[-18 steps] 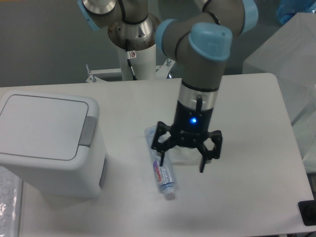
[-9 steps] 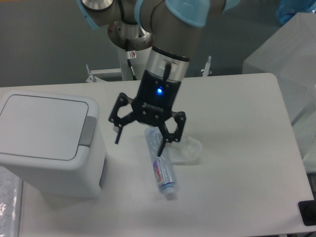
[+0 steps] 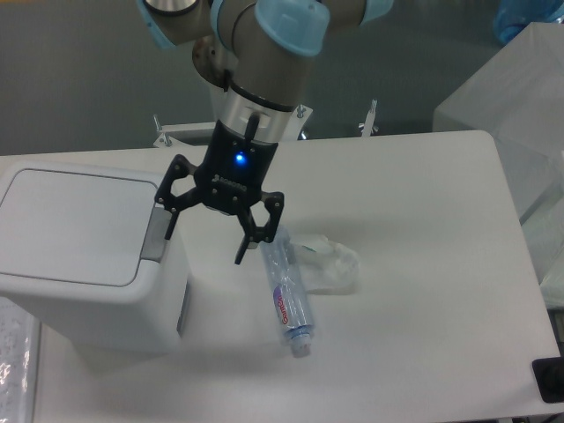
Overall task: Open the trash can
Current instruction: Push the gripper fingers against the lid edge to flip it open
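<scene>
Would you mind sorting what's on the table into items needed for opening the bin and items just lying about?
Needed:
large white boxy plastic trash can, lid shut
grey push-button tab
open black gripper

Lying about:
clear plastic bottle, on its side
crumpled clear plastic wrap

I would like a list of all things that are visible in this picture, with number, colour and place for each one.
trash can: one, white, left side of the table, lid shut
push-button tab: one, grey, at the right rim of the lid
bottle: one, clear plastic with red and blue label, lying on its side near the table's middle
crumpled wrapper: one, clear, beside the bottle on its right
table: one, white, under everything
dark object: one, black, lower right corner, cut off by the edge
gripper: one, black with a blue light, open, beside the tab
arm: one, grey with light blue caps, top centre
</scene>
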